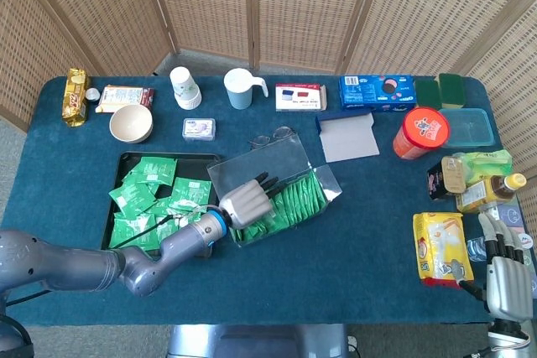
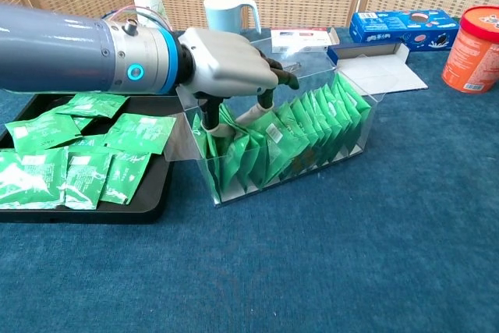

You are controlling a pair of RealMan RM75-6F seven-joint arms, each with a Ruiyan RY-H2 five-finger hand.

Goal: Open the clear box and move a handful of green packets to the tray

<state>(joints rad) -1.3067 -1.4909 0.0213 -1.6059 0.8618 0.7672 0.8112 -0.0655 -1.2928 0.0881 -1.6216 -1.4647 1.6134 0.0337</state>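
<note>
The clear box (image 1: 325, 184) (image 2: 316, 171) stands mid-table with its lid (image 1: 252, 165) swung open away from me. A row of green packets (image 1: 295, 201) (image 2: 312, 126) stands upright inside. My left hand (image 1: 248, 200) (image 2: 230, 68) reaches down into the box's left end. Its thumb and fingers (image 2: 209, 121) straddle a bunch of packets and pinch them, while the other fingertips stick out over the box. The black tray (image 1: 168, 157) (image 2: 152, 202) lies just left of the box and holds several loose green packets (image 1: 141, 197) (image 2: 78, 163). My right hand (image 1: 508, 278) hovers at the table's near right edge, fingers apart, holding nothing.
A yellow snack bag (image 1: 438, 245) and bottles (image 1: 480, 180) lie near my right hand. A red canister (image 1: 421, 133), an open white carton (image 1: 348, 136) and a blue cookie box (image 1: 377, 90) stand behind the clear box. A mug (image 1: 241, 88) and bowl (image 1: 131, 123) sit beyond the tray.
</note>
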